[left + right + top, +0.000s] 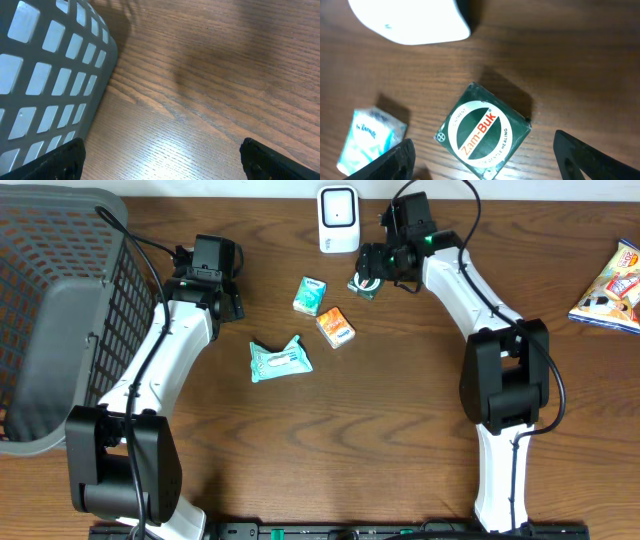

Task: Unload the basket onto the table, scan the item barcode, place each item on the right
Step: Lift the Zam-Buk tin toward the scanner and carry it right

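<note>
Dark wooden worktop point(400, 430) carries the green Zam-Buk box point(482, 132), round label up, just beside the white scanner point(339, 219). The right hand point(485, 155) hangs over it, released, fingers clear of both sides; the left hand point(160, 160) is released and empty. I'd close squarely on opposite walls, then turn the barcode face toward the scanner.

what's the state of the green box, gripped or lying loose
Lying loose: the green box sits flat on the table, label up, between the spread fingers of the right gripper, neither touching it.
</note>
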{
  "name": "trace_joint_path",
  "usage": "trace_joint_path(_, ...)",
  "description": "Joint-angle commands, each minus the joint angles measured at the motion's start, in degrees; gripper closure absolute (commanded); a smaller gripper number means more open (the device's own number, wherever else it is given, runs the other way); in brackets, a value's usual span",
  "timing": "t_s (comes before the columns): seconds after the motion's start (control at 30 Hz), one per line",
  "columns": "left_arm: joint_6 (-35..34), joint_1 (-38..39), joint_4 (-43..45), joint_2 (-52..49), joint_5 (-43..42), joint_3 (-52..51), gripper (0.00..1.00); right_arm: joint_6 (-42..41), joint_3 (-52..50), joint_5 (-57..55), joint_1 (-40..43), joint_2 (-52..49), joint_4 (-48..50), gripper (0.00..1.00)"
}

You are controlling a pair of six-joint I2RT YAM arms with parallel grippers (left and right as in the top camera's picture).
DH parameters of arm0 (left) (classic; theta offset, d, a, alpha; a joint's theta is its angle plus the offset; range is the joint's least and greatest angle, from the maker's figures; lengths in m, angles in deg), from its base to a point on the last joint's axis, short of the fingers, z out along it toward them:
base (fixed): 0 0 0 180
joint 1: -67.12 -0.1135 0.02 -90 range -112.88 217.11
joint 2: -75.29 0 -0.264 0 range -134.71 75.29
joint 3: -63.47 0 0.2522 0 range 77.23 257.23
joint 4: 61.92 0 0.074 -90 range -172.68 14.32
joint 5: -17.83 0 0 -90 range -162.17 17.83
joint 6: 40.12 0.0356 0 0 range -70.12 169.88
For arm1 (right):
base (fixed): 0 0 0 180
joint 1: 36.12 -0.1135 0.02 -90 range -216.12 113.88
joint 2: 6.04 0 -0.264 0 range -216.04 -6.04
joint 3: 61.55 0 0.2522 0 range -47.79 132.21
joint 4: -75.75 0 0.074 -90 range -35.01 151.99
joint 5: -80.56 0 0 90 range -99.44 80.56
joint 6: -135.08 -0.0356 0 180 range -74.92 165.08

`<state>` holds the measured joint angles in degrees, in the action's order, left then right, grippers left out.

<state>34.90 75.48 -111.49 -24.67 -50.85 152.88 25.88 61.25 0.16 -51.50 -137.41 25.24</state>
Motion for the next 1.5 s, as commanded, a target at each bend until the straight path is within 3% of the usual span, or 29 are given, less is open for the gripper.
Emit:
trace_joint_path(0.0, 0.3, 0.0, -0.2, 0.2, 0.8, 0.7, 0.02, -13.4, -0.2, -5.4, -1.8, 0.4, -0.1, 0.17)
trace_joint_path(0.43, 0.3, 0.0, -0.2, 0.2, 0.8, 0.7, 0.02, -27.3, -0.2, -27.2, -9.6, -3.4, -1.4, 0.19)
trace_joint_path(0.77, 0.3, 0.0, -0.2, 0.2, 0.8, 0.7, 0.02, -28.1, -0.2, -28.0, -9.5, -7.5, -0.5, 0.16)
trace_joint_path(0.87, 0.3, 0.0, -0.2, 0.2, 0.8, 0.7, 0.02, -27.0, -0.2, -26.5, -9.6, -8.1, 0.2, 0.17)
trace_joint_path(1.03, 0.3, 0.0, -0.2, 0.2, 0.8, 0.7, 0.02, -24.3, -0.2, -24.5, -9.6, -7.9, 0.1, 0.32)
trace_joint_path(1.17, 0.3, 0.0, -0.2, 0.2, 0.8, 0.7, 0.02, -19.2, -0.2, -20.2, -9.0, -6.7, -0.3, 0.36)
trace_joint_path(1.3, 0.3, 0.0, -0.2, 0.2, 0.8, 0.7, 0.02, -12.5, -0.2, -15.1, -7.9, -3.8, -0.3, 0.51)
trace_joint_path(1.47, 0.3, 0.0, -0.2, 0.2, 0.8, 0.7, 0.02, -5.5, -0.2, -6.2, -5.5, 0.3, -0.8, 0.50)
